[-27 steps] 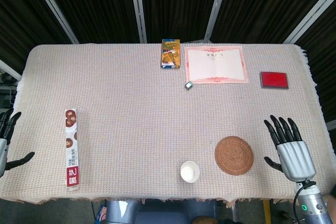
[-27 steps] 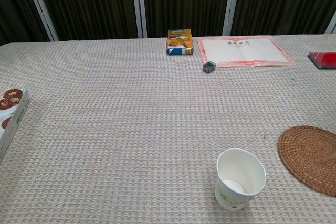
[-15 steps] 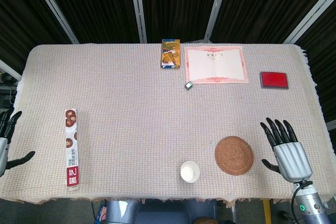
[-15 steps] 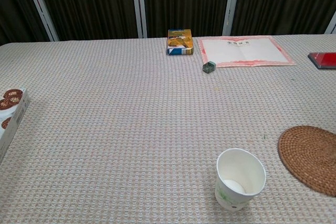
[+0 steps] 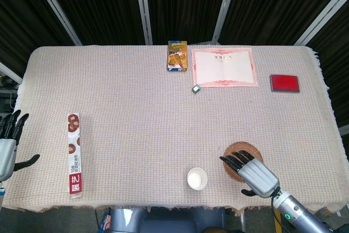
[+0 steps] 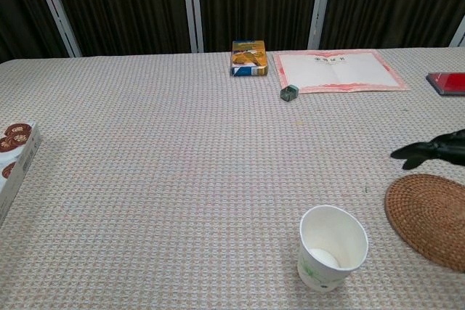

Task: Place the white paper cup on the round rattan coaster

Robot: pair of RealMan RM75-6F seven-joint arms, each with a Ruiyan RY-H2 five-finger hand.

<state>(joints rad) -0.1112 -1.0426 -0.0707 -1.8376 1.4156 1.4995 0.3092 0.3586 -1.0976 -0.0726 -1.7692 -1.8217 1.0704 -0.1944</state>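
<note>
The white paper cup (image 5: 197, 179) (image 6: 332, 248) stands upright and empty near the table's front edge. Right of it lies the round rattan coaster (image 5: 242, 154) (image 6: 429, 218). My right hand (image 5: 252, 174) (image 6: 437, 152) hovers over the coaster's near half, fingers spread and pointing back-left, past the cup, holding nothing; a gap separates it from the cup. Only its dark fingertips show in the chest view. My left hand (image 5: 7, 144) sits open at the table's far left edge, off the cloth.
A long baking-paper box (image 5: 74, 153) (image 6: 12, 154) lies at the left. At the back are an orange box (image 5: 177, 55), a red-bordered certificate (image 5: 223, 67), a small dark cube (image 5: 196, 88) and a red case (image 5: 284, 83).
My right hand has swung left from the table's right edge to above the coaster, fingers now pointing back-left, past the cup. The left hand shifted slightly. The cup has not moved.
</note>
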